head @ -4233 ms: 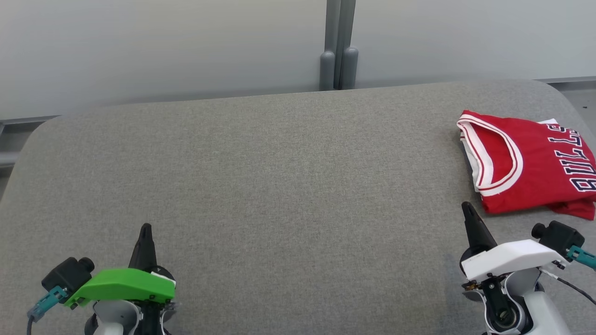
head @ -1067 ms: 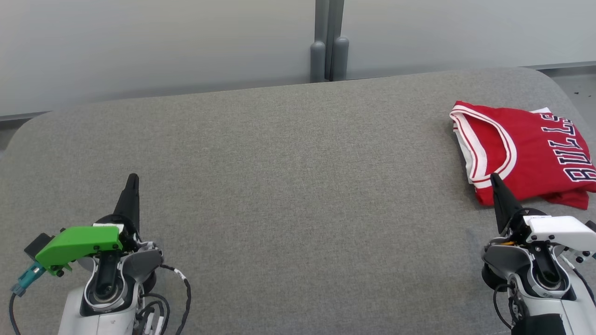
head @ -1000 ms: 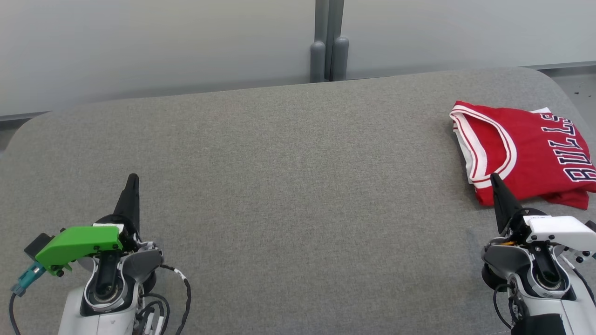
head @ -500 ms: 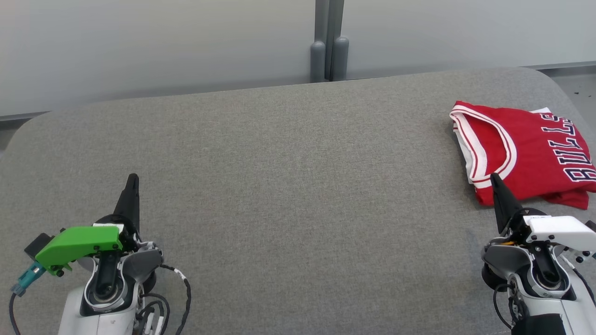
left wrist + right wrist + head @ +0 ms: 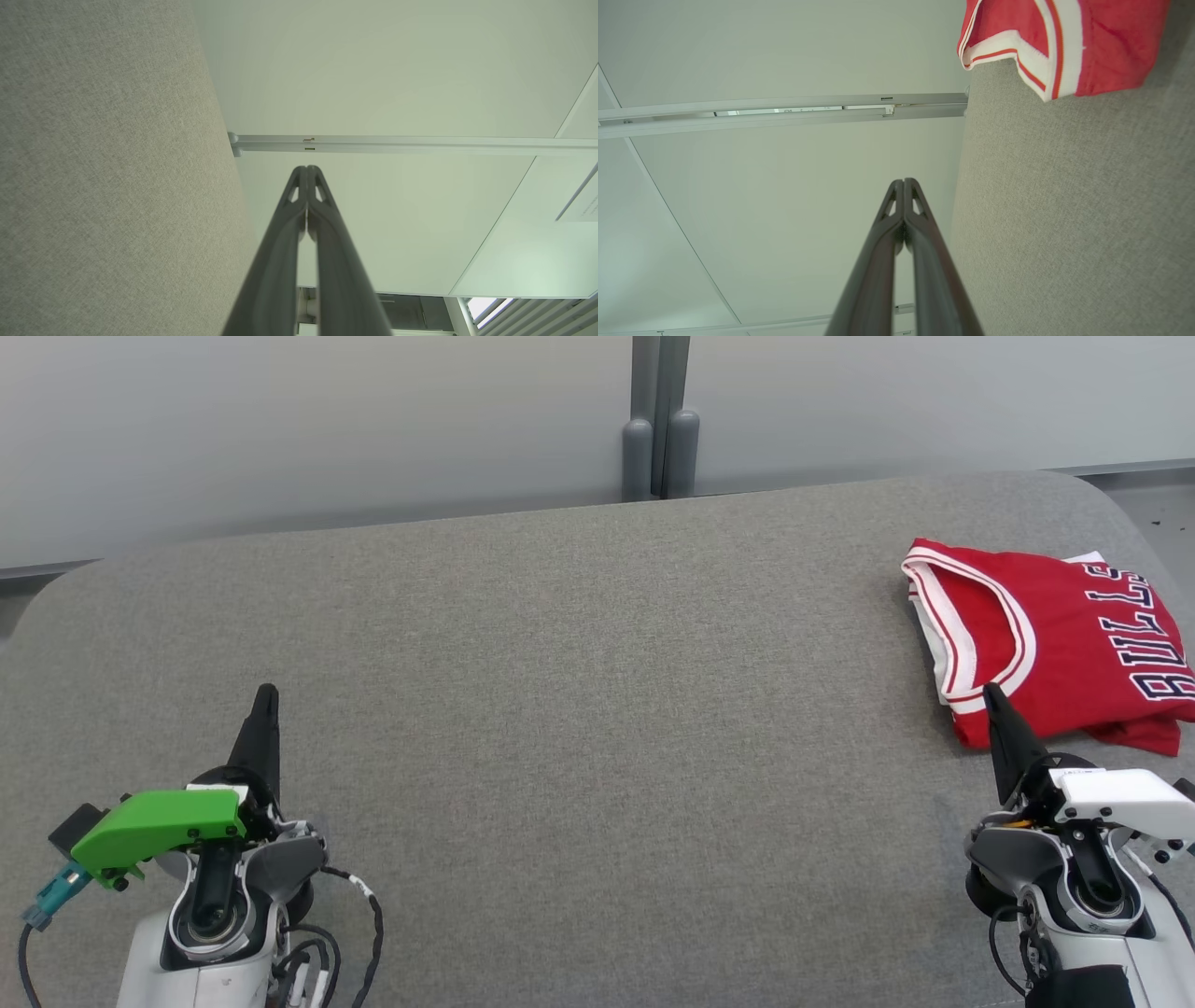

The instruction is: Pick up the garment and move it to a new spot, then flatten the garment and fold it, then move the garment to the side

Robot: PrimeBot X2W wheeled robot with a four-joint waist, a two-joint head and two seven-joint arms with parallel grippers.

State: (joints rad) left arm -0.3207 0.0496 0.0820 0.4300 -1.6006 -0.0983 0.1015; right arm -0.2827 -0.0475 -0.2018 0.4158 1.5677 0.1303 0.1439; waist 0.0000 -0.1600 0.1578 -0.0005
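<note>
- Jersey (image 5: 1050, 644): red with white trim, folded into a compact stack. It sits at the right end of the grey table (image 5: 560, 709), near the far corner. I read that as the "to the side" spot.
- Right gripper (image 5: 991, 695): clenched, fingers pressed together, nothing in them. In the head view the tip overlaps the jersey's near corner, but the wrist view shows the cloth off to one side and apart. I judge no contact.
- Left gripper (image 5: 267, 695): clenched and empty, over bare table at near left, well apart from the jersey.
- Both point forward in what looks like a rest pose, so the task looks essentially done.
</note>
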